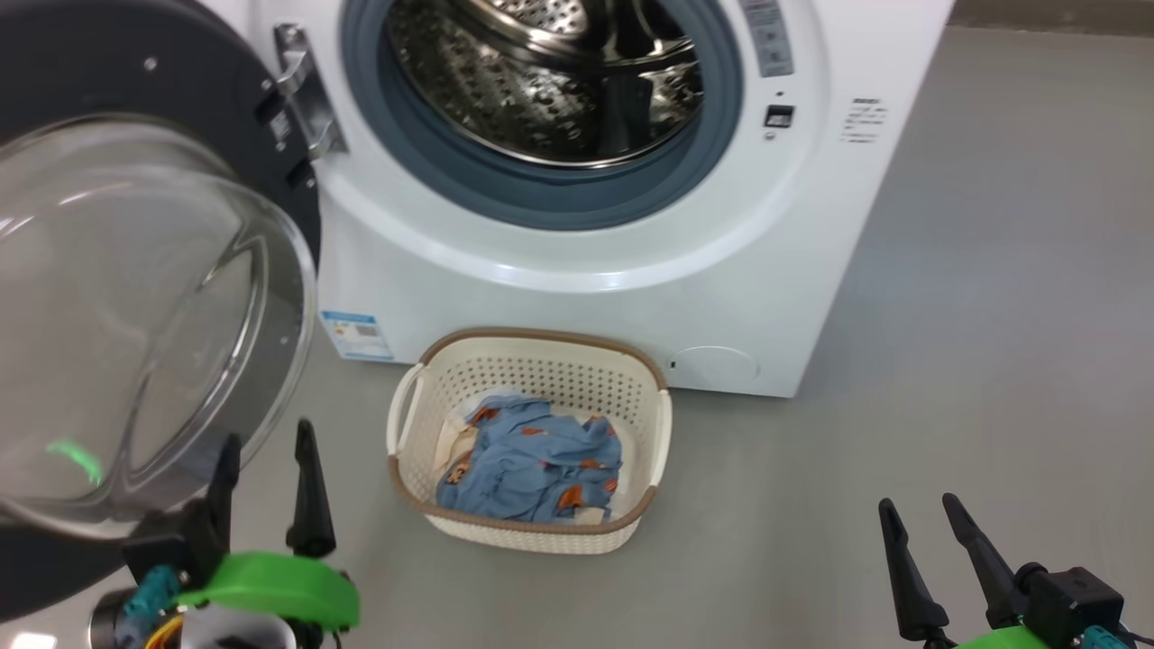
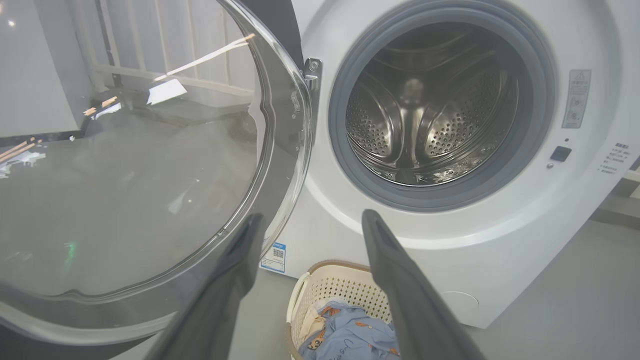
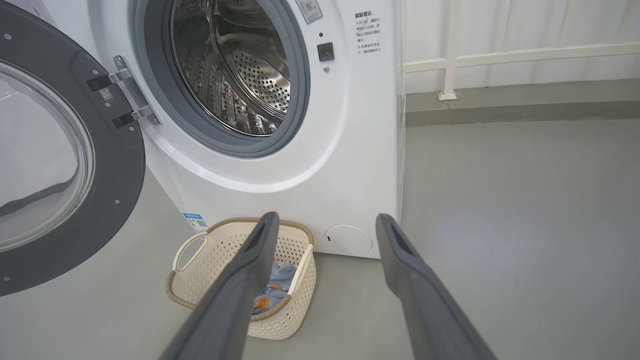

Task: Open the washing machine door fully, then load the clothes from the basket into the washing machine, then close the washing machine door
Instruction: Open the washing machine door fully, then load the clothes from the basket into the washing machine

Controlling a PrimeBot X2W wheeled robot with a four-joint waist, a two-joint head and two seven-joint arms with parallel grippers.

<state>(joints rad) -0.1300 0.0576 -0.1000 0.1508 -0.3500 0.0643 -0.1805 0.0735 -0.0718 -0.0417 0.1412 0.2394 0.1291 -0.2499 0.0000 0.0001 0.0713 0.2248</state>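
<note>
The washing machine (image 1: 577, 297) stands ahead with its steel drum (image 1: 550, 81) showing nothing inside. The washing machine door (image 1: 135, 297) is swung out to the left, its glass bowl bulging toward me. On the floor in front sits the basket (image 1: 532, 347), holding the clothes (image 1: 532, 464), a blue bundle with orange figures. My left gripper (image 1: 269, 431) is open and holds nothing. It is just below the door's glass edge and left of the basket; in the left wrist view the left gripper (image 2: 312, 215) points at the machine's front. My right gripper (image 1: 918, 500) is open, low at the right.
Bare grey floor (image 1: 992, 361) stretches to the right of the machine. A white railing (image 3: 500, 55) runs along the wall behind it. The open door's black rim (image 3: 115, 200) takes up the space at the left. A blue label sticker (image 1: 356, 333) marks the machine's lower left corner.
</note>
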